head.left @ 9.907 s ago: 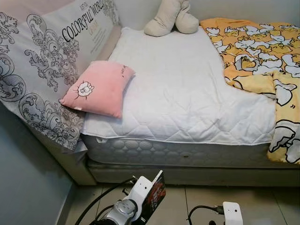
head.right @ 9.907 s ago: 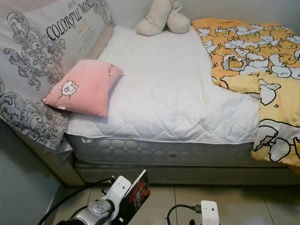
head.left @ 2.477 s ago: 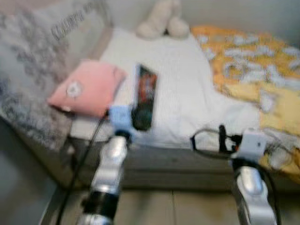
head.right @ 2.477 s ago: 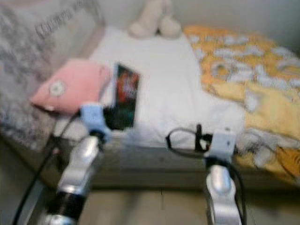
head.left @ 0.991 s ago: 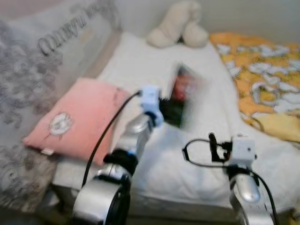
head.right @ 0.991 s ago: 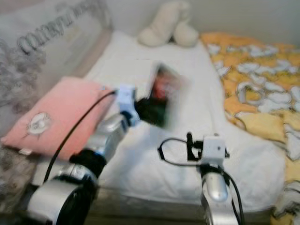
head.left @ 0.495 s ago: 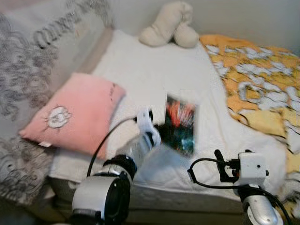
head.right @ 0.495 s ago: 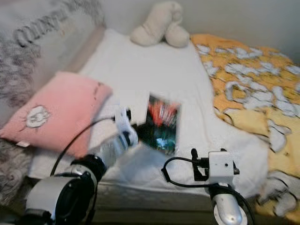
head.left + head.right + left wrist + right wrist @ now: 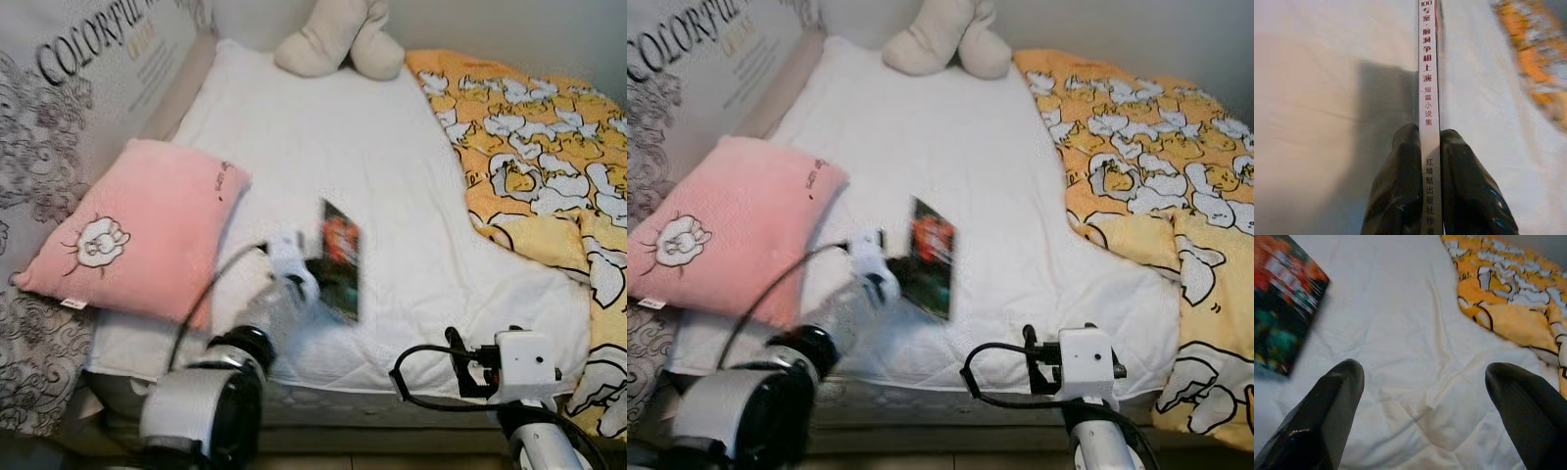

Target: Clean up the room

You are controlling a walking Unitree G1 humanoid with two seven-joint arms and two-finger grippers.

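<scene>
A thin book (image 9: pixel 340 257) with a dark red-and-green cover stood on edge at frame centre, over the white mattress (image 9: pixel 392 176).

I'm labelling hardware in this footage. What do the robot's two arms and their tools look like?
Both arms are silver metal. The left arm has a black joint ring, a white wrist block and a black cable looping along it. The right arm ends in a white boxy wrist housing with a looped black cable. The left tool and right tool each have two long, glossy black fingers with rounded tips.
</scene>
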